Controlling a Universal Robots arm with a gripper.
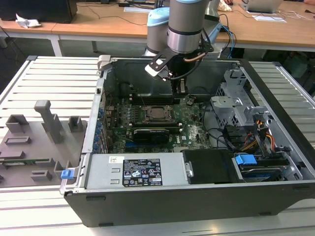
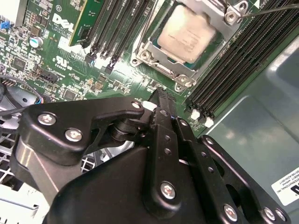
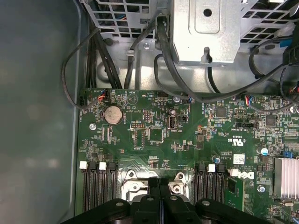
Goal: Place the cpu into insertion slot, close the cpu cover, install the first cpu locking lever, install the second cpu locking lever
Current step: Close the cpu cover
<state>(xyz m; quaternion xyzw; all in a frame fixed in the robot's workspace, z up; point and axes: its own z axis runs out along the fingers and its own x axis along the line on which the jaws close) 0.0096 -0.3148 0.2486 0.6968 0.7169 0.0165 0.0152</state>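
The cpu [image 2: 187, 37], a square chip with a silvery top, lies flat in the insertion slot [image 2: 179, 87] on the green board, also seen in the exterior view [image 1: 158, 112]. The cpu cover [image 2: 154, 56], a metal frame with a square window, lies down around the chip. From the socket's corner a thin metal lever rod [image 2: 275, 9] runs away. My gripper [image 2: 159, 95] hangs just above the board beside the socket, fingers pressed together and holding nothing. In the first wrist view the gripper [image 3: 159, 184] sits over the socket's edge, and in the exterior view the gripper [image 1: 180, 88] is behind the socket.
Long black memory slots [image 2: 117, 28] flank the socket on both sides. A black card [image 1: 150, 132] stands in front of it. A metal drive cage [image 1: 236, 105] with cables [image 3: 117, 56] lies toward the exterior view's right, the power supply [image 1: 142, 172] in front. Case walls [image 2: 261, 126] enclose everything.
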